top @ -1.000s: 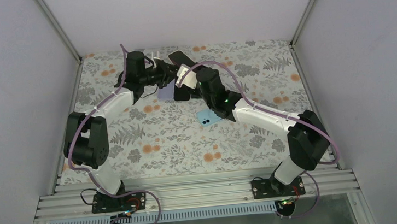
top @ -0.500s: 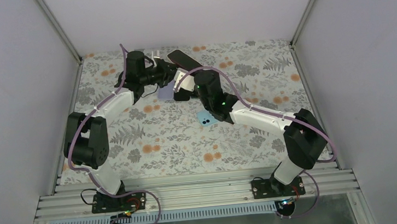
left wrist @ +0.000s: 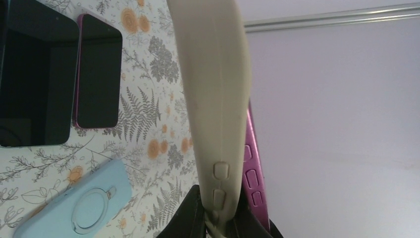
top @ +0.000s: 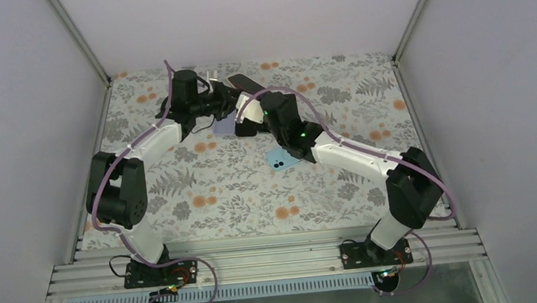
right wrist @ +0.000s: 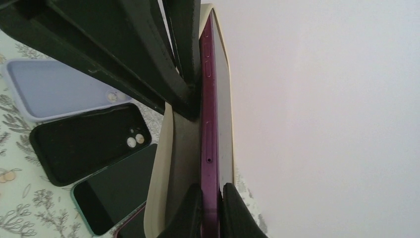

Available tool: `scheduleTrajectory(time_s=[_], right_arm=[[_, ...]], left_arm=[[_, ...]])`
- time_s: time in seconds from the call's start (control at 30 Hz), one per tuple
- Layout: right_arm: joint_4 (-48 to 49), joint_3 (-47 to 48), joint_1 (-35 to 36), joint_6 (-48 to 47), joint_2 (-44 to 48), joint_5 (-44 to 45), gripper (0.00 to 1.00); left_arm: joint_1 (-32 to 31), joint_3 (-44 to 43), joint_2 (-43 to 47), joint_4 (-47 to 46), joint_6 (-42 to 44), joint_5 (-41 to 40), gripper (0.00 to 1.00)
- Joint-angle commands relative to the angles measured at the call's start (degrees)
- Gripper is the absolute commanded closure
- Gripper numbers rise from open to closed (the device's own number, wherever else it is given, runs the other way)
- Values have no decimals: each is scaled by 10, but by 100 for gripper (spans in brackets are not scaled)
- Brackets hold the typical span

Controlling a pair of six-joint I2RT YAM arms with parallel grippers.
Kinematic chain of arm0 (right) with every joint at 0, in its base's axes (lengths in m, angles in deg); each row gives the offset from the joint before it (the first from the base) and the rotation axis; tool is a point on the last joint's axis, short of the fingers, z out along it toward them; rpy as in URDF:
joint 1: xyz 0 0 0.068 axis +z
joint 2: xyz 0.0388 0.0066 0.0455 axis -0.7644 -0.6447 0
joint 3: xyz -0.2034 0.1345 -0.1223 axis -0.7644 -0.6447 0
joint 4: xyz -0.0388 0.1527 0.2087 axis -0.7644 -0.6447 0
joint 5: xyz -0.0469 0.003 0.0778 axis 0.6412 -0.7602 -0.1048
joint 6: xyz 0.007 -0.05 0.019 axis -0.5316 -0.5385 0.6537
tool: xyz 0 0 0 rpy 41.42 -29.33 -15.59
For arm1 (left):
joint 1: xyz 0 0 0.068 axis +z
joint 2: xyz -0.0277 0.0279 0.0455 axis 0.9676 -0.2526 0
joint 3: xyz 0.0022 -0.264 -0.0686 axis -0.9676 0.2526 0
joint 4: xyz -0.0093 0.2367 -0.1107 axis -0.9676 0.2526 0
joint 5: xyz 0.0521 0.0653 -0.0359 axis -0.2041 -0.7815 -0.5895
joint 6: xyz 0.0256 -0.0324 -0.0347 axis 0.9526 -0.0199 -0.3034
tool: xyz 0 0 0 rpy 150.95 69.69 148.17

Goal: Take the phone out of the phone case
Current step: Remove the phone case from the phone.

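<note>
A: What has the right gripper (right wrist: 212, 210) got?

B: Its jaws are pinched tight on the edge of the magenta phone (right wrist: 208, 124), one finger on each face.

A: And the left gripper (left wrist: 218, 220)?

B: Closed as well, on the end of the beige case (left wrist: 213, 89). Phone and case stand on edge in the air between the two grippers, pressed side by side, the phone's button edge showing just beside the case's back.

A: Is the phone free of the case?

B: At the right gripper's end the case bows away from it. Whether the far end is seated, the pictures don't show.

A: What lies below them?

B: On the floral table (top: 240, 199), a light blue case (left wrist: 74, 208), a lavender case (right wrist: 54, 89), a black case (right wrist: 84, 144) and two dark phones (left wrist: 96, 72), all apart from the held pair.
</note>
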Motion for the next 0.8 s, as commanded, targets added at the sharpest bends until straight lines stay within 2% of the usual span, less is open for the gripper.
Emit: scheduleTrajectory(time_s=[0.0,0.43,0.77], right_arm=[[5,52,-39,73,27,37,96],[-54,101,-80,139,34,-20,96],[-60,110,-107,158,40,-38,96]], left_arm=[[-2,2,8,56,58,8,98],[-3,4,11,112,127,-56,98],[-6,5,7,126,141,-75,98]])
